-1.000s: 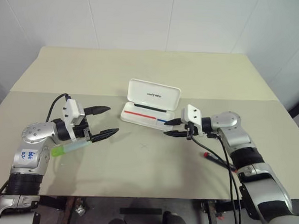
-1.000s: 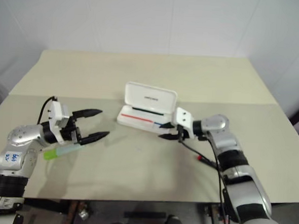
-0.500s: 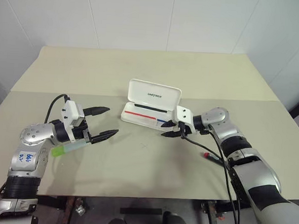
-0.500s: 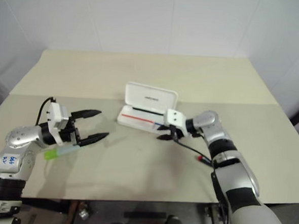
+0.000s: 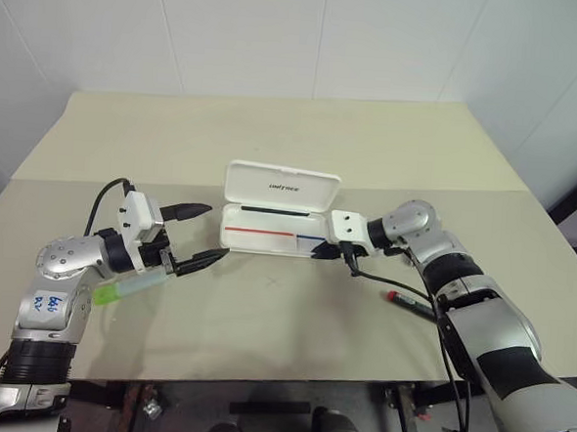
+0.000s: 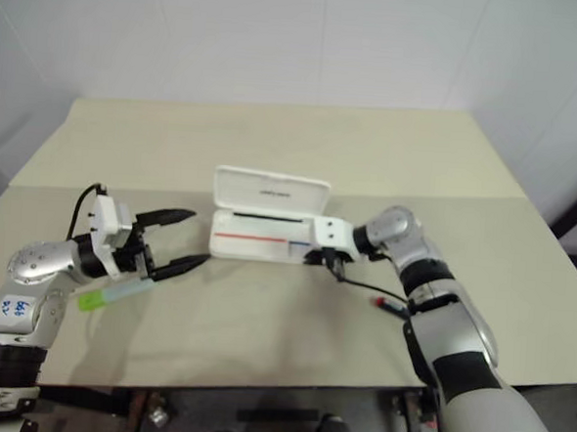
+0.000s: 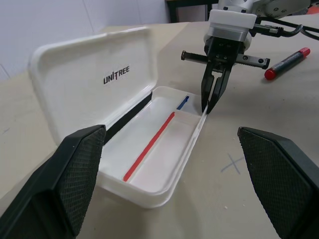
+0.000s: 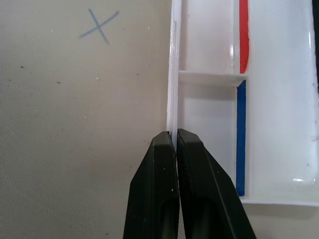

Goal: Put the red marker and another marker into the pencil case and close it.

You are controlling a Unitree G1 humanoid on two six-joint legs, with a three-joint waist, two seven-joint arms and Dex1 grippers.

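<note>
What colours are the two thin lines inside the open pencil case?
One red, one blue, running end to end along the white tray of the pencil case; clearest in the left wrist view.

The light-green marker point(image 5: 125, 288), at the left of the head view, is partly hidden behind the left gripper point(image 5: 201, 235). The red marker point(image 5: 412, 303), lower right of centre, is crossed by the right arm's cable (its barrel too small to read). The pencil case point(image 8: 209, 99) is cut off along the right wrist view's upper and right edges.
</note>
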